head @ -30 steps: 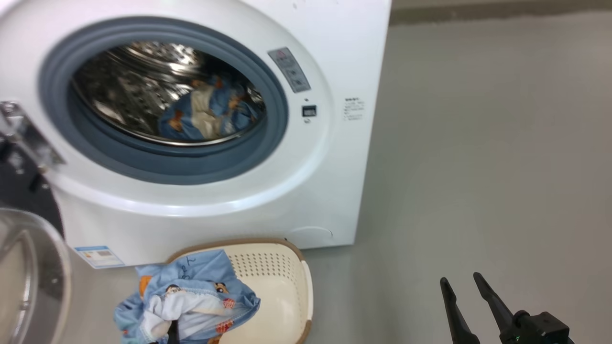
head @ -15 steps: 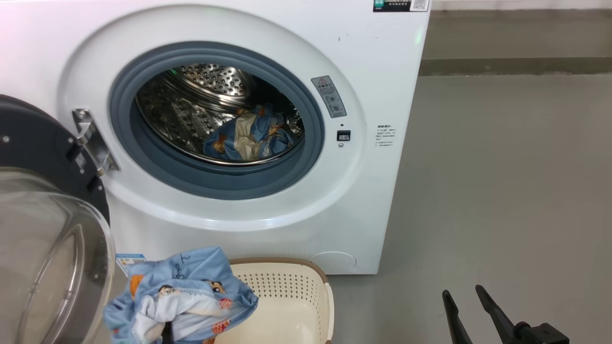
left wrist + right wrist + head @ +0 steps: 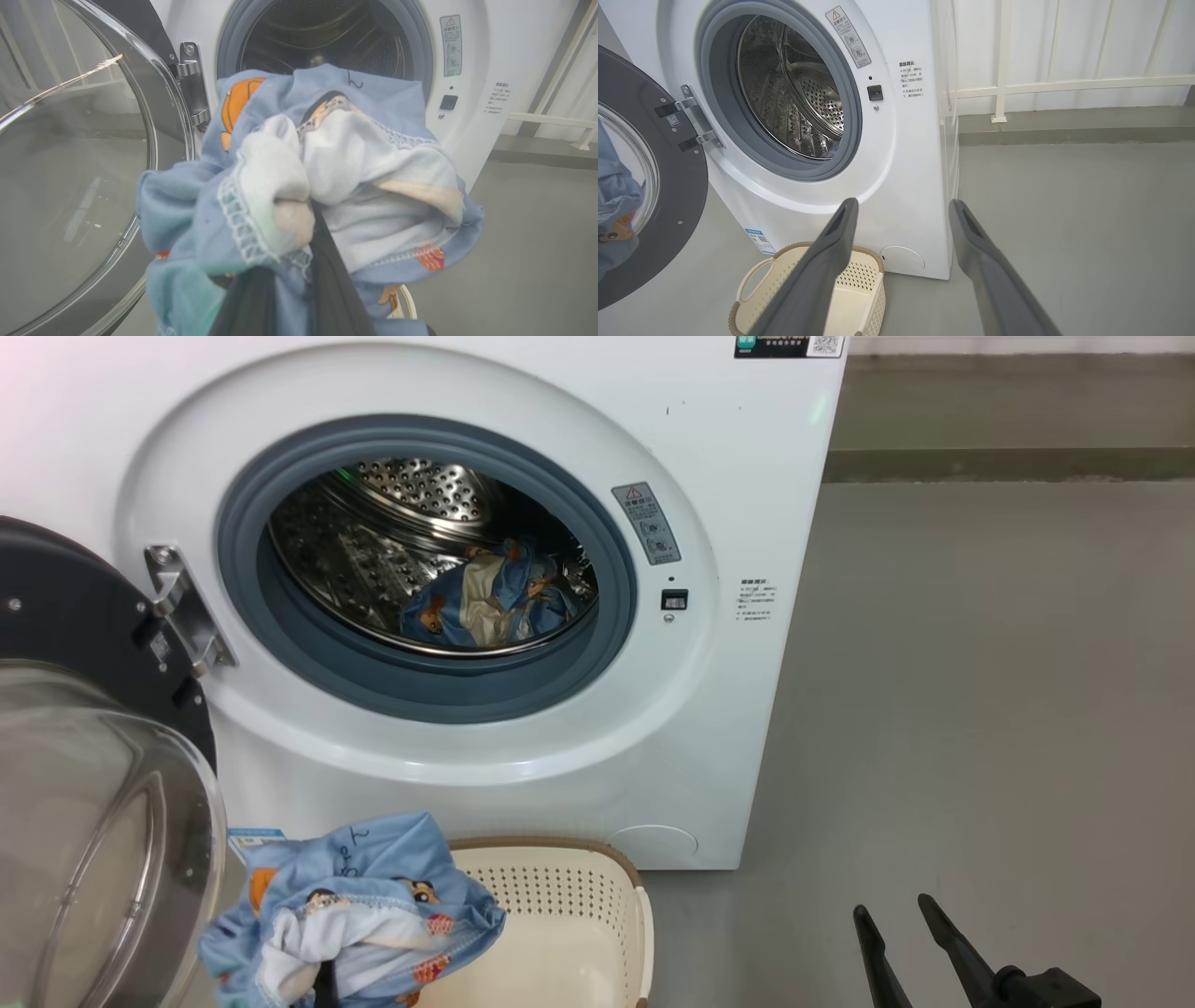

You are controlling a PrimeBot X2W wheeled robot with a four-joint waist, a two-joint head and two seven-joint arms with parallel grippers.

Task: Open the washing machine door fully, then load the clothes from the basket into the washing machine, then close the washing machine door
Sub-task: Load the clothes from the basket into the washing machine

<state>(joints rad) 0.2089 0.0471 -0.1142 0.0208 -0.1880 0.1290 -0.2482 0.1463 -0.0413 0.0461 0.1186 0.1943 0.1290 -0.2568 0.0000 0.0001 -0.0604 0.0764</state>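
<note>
While the washing machine door (image 3: 65, 607) hangs swung out at nine o'clock of the round opening, its glossy black rim and bulging clear glass bowl (image 3: 93, 821) face the head camera on a bright metal hinge (image 3: 182, 607). The washing machine (image 3: 728, 476) is a smooth white box; a grey rubber gasket (image 3: 280, 644) rings its shiny perforated steel drum (image 3: 411, 495), where one crumpled blue-and-cream piece (image 3: 490, 602) lies at about five o'clock. At six o'clock below the opening sits the basket (image 3: 560, 896), cream plastic with dotted holes and a brown woven-look rim. The left gripper (image 3: 292, 242) reaches up from the bottom edge, its dark fingers nipped narrow on the clothes (image 3: 327, 177), a soft bear-printed bundle with stitched hems bunched over the basket's nine o'clock side. The right gripper (image 3: 892, 907) hovers at five o'clock over the matt grey floor (image 3: 980, 709), fingers spread wide and holding nothing.
</note>
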